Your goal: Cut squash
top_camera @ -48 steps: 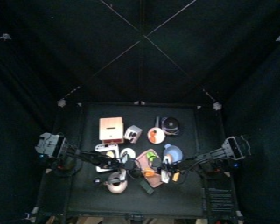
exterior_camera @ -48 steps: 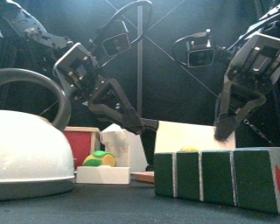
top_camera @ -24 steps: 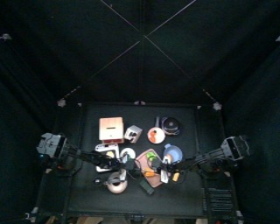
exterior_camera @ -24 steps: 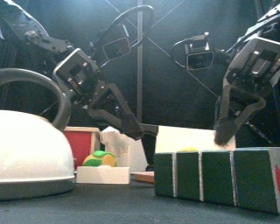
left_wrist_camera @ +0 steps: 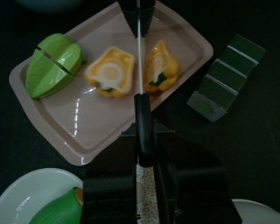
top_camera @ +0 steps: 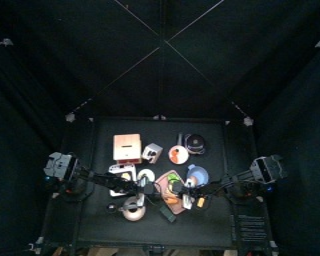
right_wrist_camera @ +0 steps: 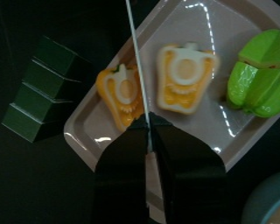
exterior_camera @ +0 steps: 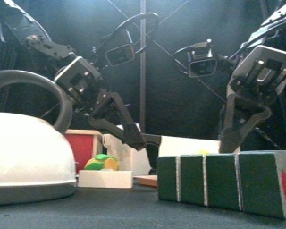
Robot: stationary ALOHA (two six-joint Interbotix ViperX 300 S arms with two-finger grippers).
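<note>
The squash lies in two yellow halves [left_wrist_camera: 111, 72] [left_wrist_camera: 163, 66], cut faces up, on a pale tray [left_wrist_camera: 60, 131]. My left gripper [left_wrist_camera: 140, 162] hovers over the tray, shut on a thin knife [left_wrist_camera: 137, 61] whose blade runs between the halves. The right wrist view shows the same halves [right_wrist_camera: 122, 92] [right_wrist_camera: 185, 79] on the tray [right_wrist_camera: 189, 131], with my right gripper [right_wrist_camera: 146, 140] shut on a slim silver blade [right_wrist_camera: 130, 52] beside them. In the front view both grippers [exterior_camera: 115, 112] [exterior_camera: 235, 116] point down at the tray.
A green vegetable piece with a seam [left_wrist_camera: 55, 63] shares the tray. A row of green blocks [exterior_camera: 223, 183] and a white kettle [exterior_camera: 26, 152] stand at the table's front. A box with a red side [exterior_camera: 83, 143] stands behind the kettle, and a pale bowl [left_wrist_camera: 38, 197] near the tray.
In the front view both arms have come down slightly. The pale knife blade behind the blocks now shows lower.
</note>
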